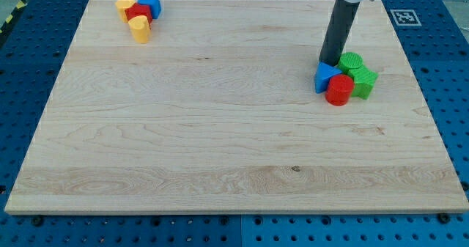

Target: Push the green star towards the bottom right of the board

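The green star [363, 81] lies at the view's right, in a tight cluster with a green round block [351, 61] above it, a red cylinder [340, 89] to its left and a blue triangle [326, 76] further left. My tip [329, 61] rests on the board just above the blue triangle and to the left of the green round block, touching or nearly touching them. The dark rod rises from there to the view's top.
A second cluster sits at the view's top left: a blue block [151, 3], a red block [138, 14] and two yellow blocks [125, 6] [140, 29]. The wooden board [220, 152] lies on a blue perforated table.
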Robot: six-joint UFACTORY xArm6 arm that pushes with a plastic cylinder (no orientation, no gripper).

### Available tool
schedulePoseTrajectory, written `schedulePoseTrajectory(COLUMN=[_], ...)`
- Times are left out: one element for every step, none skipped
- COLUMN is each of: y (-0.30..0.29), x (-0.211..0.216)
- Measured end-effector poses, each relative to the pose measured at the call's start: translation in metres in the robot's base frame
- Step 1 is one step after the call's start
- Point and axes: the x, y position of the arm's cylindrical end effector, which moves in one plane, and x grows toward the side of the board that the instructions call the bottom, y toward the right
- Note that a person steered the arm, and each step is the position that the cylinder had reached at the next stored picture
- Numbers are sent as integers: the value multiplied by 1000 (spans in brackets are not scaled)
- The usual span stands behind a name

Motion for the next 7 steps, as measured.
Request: schedulePoseTrajectory(y=[-3,-10,-1,9,24,25,27], x=[-4,-24,-24,-24,-24,-15,22])
